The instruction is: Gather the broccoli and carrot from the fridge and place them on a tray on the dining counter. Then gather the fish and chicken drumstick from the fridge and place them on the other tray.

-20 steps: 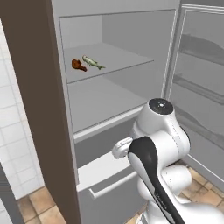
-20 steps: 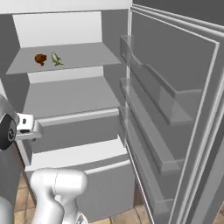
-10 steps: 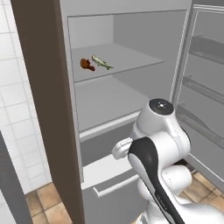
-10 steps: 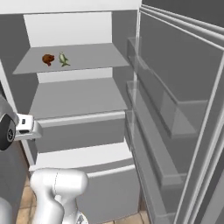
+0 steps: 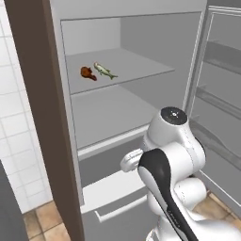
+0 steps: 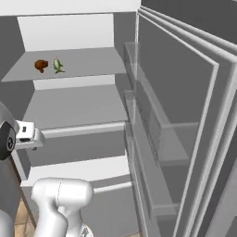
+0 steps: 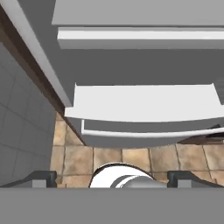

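Fridge (image 5: 122,42) open, door (image 6: 185,115) swung to the right. Chicken drumstick (image 5: 87,72) and fish (image 5: 105,71) lie side by side, nearly touching, on the upper shelf (image 5: 141,70), toward its left front. Same pair in the right base view: drumstick (image 6: 41,65) on the left, fish (image 6: 58,65) just right of it. No broccoli or carrot seen in the fridge, so likely the second half of the task is in hand.

Gripper (image 7: 111,178) points down at the floor in front of the fridge's bottom drawer (image 7: 144,109); fingers (image 7: 41,178) spread as wide as they go, nothing between them. Gripper is well below and apart from the food shelf.

Handling guess: fish is small, slim, probably light and a bit slick — best taken across the mid body, fingers closing on its narrow sides. Drumstick is lumpy, thick at the meat end, thin at the bone; grip across the fat part so it doesn't roll out. Neither looks fragile. They sit close together, so coming down on one risks nudging the other.

Shelf is flat, smooth, grey, with another bare shelf (image 5: 108,113) below it. Room: tan tiled floor (image 7: 74,157), white tiled wall (image 5: 19,141) left of the fridge, brown side panel (image 5: 47,117) along the fridge's left edge.
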